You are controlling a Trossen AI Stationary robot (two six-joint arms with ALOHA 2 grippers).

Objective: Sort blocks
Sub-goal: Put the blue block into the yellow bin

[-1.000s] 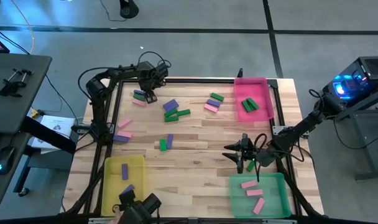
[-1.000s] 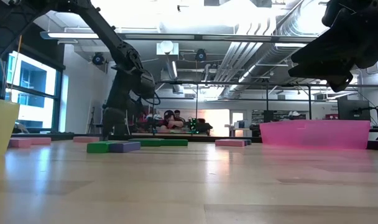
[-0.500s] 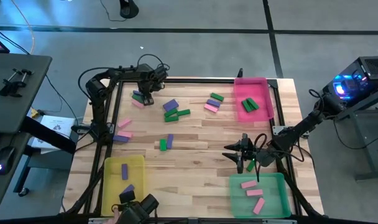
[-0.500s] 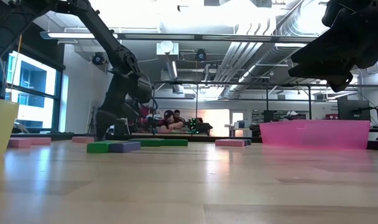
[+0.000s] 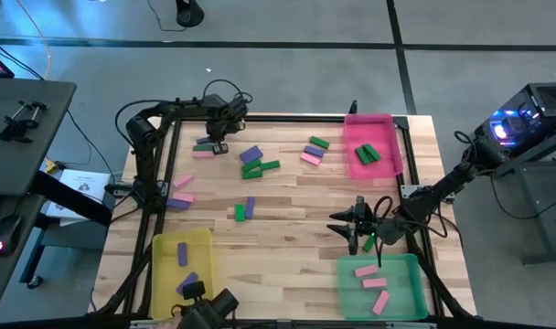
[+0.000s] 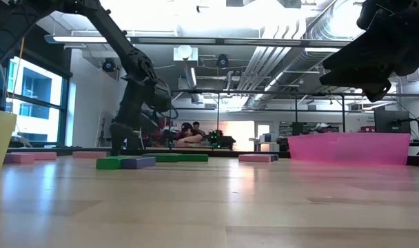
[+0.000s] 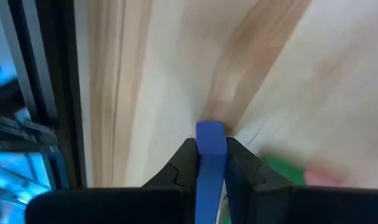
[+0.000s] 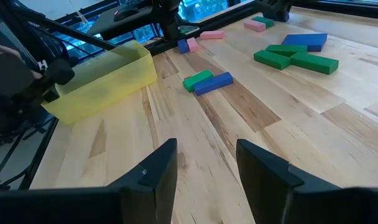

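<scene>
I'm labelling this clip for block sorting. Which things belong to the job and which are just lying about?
Job: left gripper shut on a purple block; loose blocks; yellow tray, pink tray, green tray; right gripper, open, waiting by the green tray.
Lying about: papers beside the table; grey desk; box with blue light.

I can't make out any readable text, label, brand, number or sign from my station in any of the four views.
</scene>
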